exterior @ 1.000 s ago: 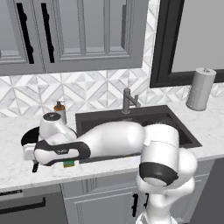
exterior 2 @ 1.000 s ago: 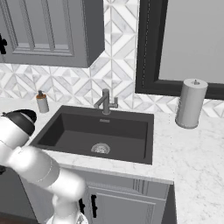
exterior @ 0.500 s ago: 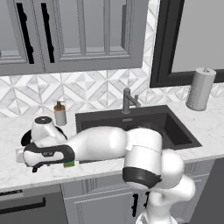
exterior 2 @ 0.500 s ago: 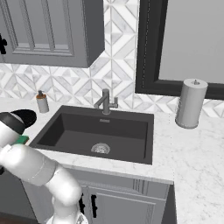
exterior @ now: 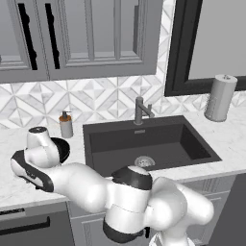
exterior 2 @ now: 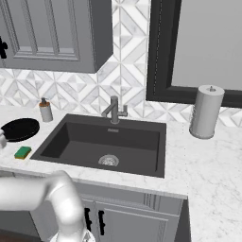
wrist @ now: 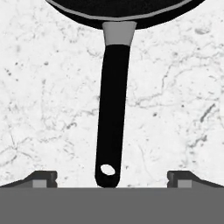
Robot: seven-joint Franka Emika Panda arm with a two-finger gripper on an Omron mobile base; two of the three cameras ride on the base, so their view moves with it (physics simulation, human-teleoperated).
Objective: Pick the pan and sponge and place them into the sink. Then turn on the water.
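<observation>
The pan (exterior 2: 20,129) lies on the marble counter (exterior 2: 208,156) at the left edge of the right base view, and in the hand view its long handle (wrist: 112,113) runs down the middle of the frame between the gripper's (wrist: 111,177) two tips, whose jaws stand wide apart and grip nothing. The sponge (exterior 2: 22,152) lies just below the pan in that view — near the sink's (exterior 2: 156,153) left rim. Nothing is in the basin and no water runs from the faucet (exterior 2: 114,109) — by my reading every step is left, starting with closing on the handle.

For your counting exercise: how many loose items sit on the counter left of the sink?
3: soap bottle by the backsplash, pan in front of it, sponge nearest the counter's front edge. The arm may hide others.
</observation>
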